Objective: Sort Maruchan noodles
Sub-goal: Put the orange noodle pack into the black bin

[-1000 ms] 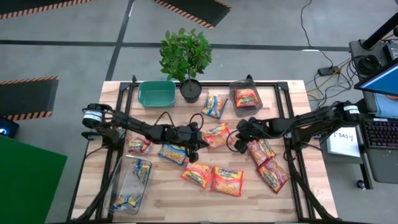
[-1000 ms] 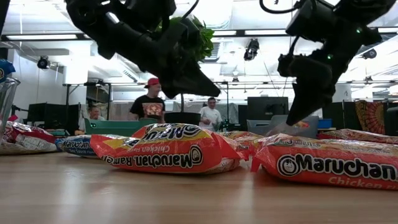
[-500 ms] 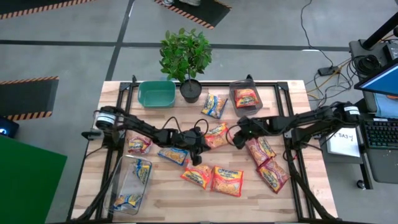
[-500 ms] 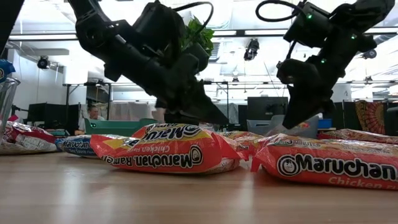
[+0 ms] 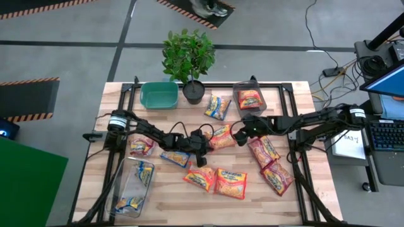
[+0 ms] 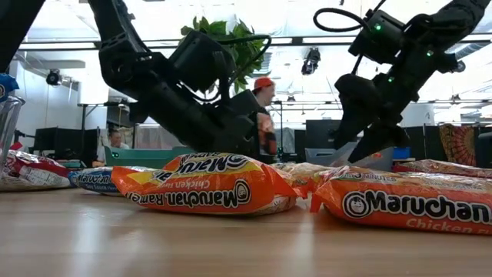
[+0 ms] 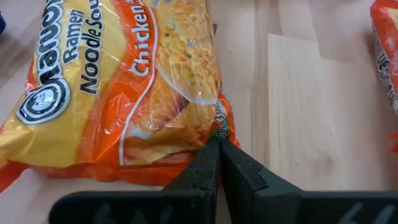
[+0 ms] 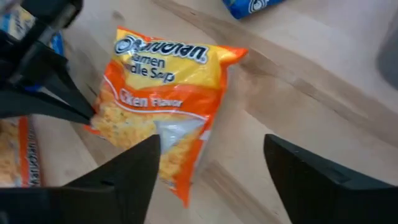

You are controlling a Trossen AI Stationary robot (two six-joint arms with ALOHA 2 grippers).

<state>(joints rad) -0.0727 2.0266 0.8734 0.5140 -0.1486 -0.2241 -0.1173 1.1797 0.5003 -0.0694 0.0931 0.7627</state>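
An orange Maruchan packet (image 5: 219, 136) lies flat on the table's middle; it also shows in the left wrist view (image 7: 118, 87) and the right wrist view (image 8: 165, 93). My left gripper (image 5: 206, 147) is shut, low at the packet's near-left corner (image 7: 219, 142). My right gripper (image 5: 240, 133) is open and empty just right of and above the packet; its fingers (image 8: 134, 171) stand wide apart over the packet's end. Other noodle packets lie around: blue ones (image 5: 218, 106) (image 5: 175, 156), orange ones (image 5: 201, 178) (image 5: 231, 183) and red ones (image 5: 265, 151) (image 5: 278, 178) (image 5: 142, 147). My left gripper meets the orange packet's crimped corner (image 7: 220, 123) with the tips of its shut fingers, coming low and slanting from the table's left and near side. Whether the tips pinch the seam or only touch it, I cannot tell. The packet lies flat on the table.
A green bin (image 5: 159, 94), a potted plant (image 5: 188, 60) and a clear tub holding a red packet (image 5: 250, 98) stand along the far edge. A clear tub with blue packets (image 5: 134, 186) lies at the near left. People show beyond the table (image 6: 265, 115).
My left gripper has gone down and toward the table's right, reaching the orange packet's corner. My right gripper has drawn a little toward the far edge, over the same packet, opening. The packet lies where it was.
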